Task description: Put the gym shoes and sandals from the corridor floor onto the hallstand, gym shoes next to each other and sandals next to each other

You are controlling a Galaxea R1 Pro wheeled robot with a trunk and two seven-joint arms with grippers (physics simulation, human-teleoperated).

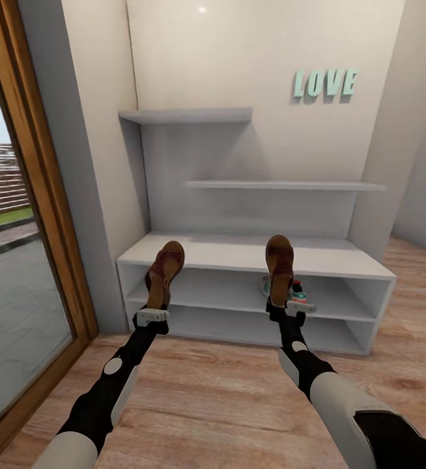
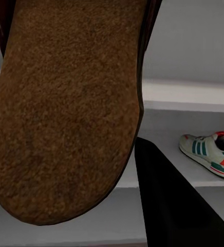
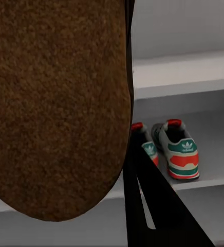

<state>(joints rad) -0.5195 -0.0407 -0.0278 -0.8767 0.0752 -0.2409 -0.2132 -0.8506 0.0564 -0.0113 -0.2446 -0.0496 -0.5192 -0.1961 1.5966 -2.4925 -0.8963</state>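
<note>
In the head view each gripper holds one brown sandal upright in front of the light-grey hallstand (image 1: 226, 251). My left gripper (image 1: 152, 314) is shut on the left sandal (image 1: 165, 266), and my right gripper (image 1: 286, 306) is shut on the right sandal (image 1: 279, 262). Both sandals hang above the corridor floor (image 1: 219, 384), level with the rack's top. The two gym shoes (image 1: 298, 293) sit side by side in the rack's upper compartment, partly behind the right sandal. The right wrist view has both gym shoes (image 3: 181, 152) beside the sandal's sole (image 3: 55, 103). One gym shoe (image 2: 209, 153) shows past the sole (image 2: 66, 113) in the left wrist view.
A glass door in a wooden frame (image 1: 50, 195) runs along the left. Two wall shelves (image 1: 187, 116) hang above the rack, with teal LOVE letters (image 1: 325, 85) on the wall. Wood-plank floor stretches to the right of the rack.
</note>
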